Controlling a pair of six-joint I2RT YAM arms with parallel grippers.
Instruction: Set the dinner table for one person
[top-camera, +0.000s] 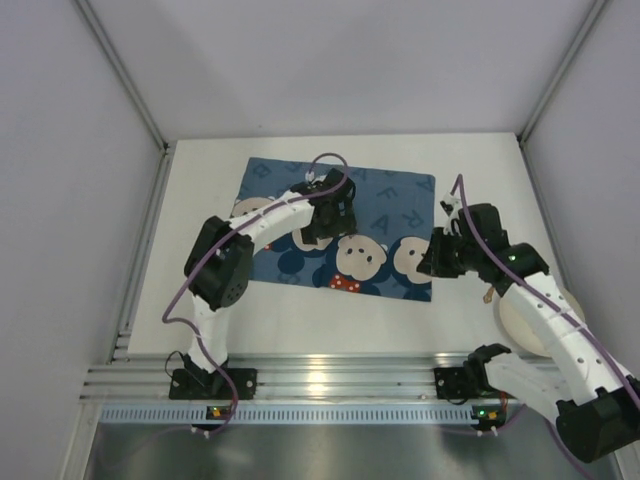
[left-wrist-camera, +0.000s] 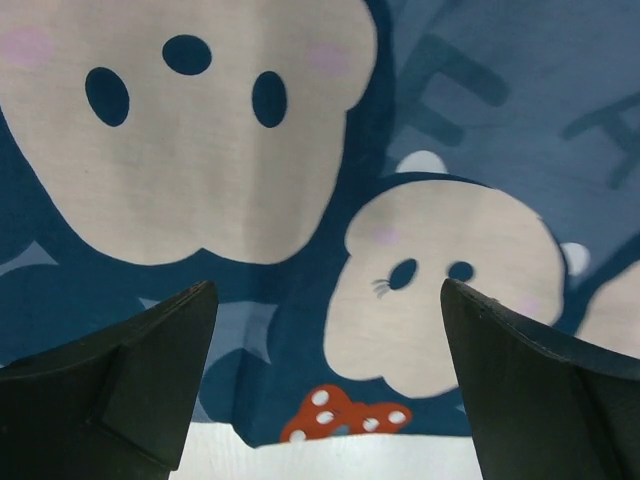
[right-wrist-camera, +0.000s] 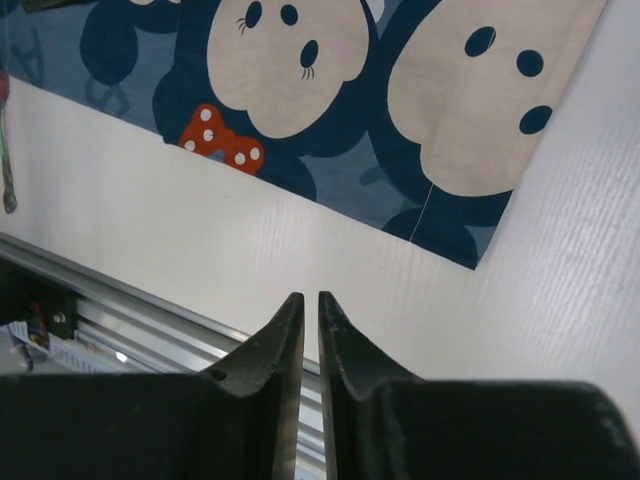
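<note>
A round cream plate (top-camera: 512, 322) sits near the right near corner of the smooth, flat, white rectangular table (top-camera: 300, 320). Farther in lies a blue cartoon-print placemat (top-camera: 400, 200). The left pincer (left-wrist-camera: 327, 285) gapes wide above it; the right pincer (right-wrist-camera: 311, 297) is all but closed, empty.

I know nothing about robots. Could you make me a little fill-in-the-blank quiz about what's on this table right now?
1. The placemat printed with cartoon faces is mostly ____ in colour.
2. The left gripper hangs over it with its jaws ____ and nothing between them.
3. The bow printed near the placemat's near edge is ____ with white dots.
4. The round plate lies off the placemat, on the ____ side of the table.

Missing words: blue; open; red; right.
</note>
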